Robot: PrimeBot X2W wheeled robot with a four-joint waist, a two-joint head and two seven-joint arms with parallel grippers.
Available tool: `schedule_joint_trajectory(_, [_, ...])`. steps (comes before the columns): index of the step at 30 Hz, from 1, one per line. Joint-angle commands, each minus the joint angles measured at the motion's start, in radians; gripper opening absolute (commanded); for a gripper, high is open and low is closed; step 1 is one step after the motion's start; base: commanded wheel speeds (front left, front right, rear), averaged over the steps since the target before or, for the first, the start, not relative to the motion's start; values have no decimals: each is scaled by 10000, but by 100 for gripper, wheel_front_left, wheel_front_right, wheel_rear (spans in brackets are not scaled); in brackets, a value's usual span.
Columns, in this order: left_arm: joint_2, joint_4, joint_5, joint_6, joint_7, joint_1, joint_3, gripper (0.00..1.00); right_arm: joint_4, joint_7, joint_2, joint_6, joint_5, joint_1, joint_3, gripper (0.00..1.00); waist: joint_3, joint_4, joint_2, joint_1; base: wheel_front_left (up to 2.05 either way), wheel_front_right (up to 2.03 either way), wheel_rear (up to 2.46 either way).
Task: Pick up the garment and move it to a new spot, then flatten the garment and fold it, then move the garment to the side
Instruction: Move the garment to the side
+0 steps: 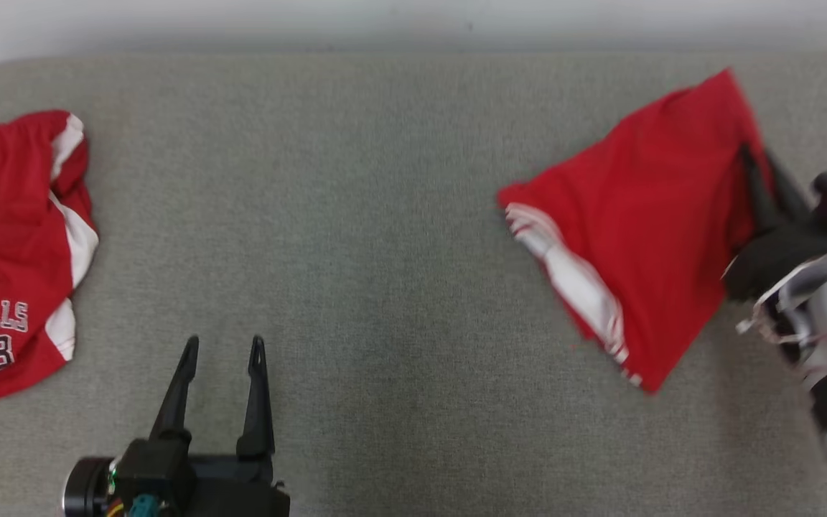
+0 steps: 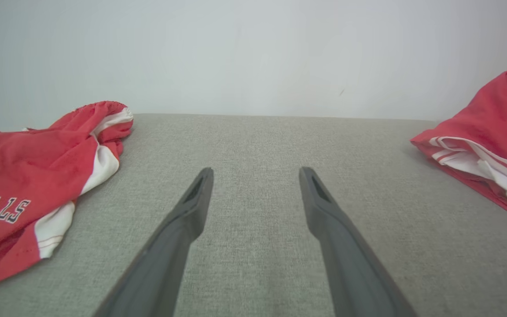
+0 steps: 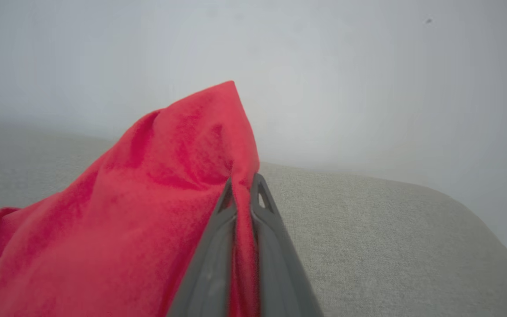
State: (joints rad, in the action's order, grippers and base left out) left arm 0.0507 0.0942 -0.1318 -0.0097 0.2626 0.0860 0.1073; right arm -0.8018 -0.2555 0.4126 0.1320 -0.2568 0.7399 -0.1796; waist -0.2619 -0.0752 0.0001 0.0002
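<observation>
Left end effector (image 1: pixel 225 343) spread, right (image 3: pixel 243 184) clamped.

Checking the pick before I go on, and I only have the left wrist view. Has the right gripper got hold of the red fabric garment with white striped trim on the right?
Observer: Yes, the right gripper is shut on a fold of the red fabric garment with white striped trim.
Operator: Where along it?
Observer: At its plain red edge, opposite the striped trim; the cloth peaks above the gripper.
Operator: And the other jersey's number?
Observer: The red and white jersey reads 23 in full.
</observation>
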Motion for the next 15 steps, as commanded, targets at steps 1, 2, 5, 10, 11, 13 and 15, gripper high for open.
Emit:
schedule_joint_trajectory(1, [-4,-149,42,-54,31,259,41,100,-83,-21,235,-30,-83,347,7,0,-908,161,-1,-2,0,0,0])
schedule_joint_trajectory(2, [-5,-279,68,-65,31,373,47,100,-121,-9,412,-30,-94,566,-5,0,-1126,215,-1,-2,0,0,0])
schedule_joint_trajectory(5, [-5,-628,245,-160,33,711,118,100,-213,-17,904,-30,-95,1148,65,0,-1709,421,-1,-2,0,0,0])
schedule_joint_trajectory(10, [-2,-1284,590,-335,31,1134,35,100,-291,-45,1640,-30,-202,2010,126,0,-2566,918,-1,-2,0,0,0])
schedule_joint_trajectory(11, [-2,-1391,666,-406,31,1203,15,100,-328,-50,1755,-30,-231,2148,106,0,-2700,1018,-1,-2,0,0,0])
schedule_joint_trajectory(13, [0,-1515,697,-419,31,1271,-1,100,-363,-51,1868,-30,-238,2298,99,0,-2838,1117,-1,-2,0,0,0])
schedule_joint_trajectory(15, [21,-1749,839,-528,31,1391,-39,100,-393,-58,2103,-30,-285,2619,82,0,-3126,1296,-1,-2,0,0,0])
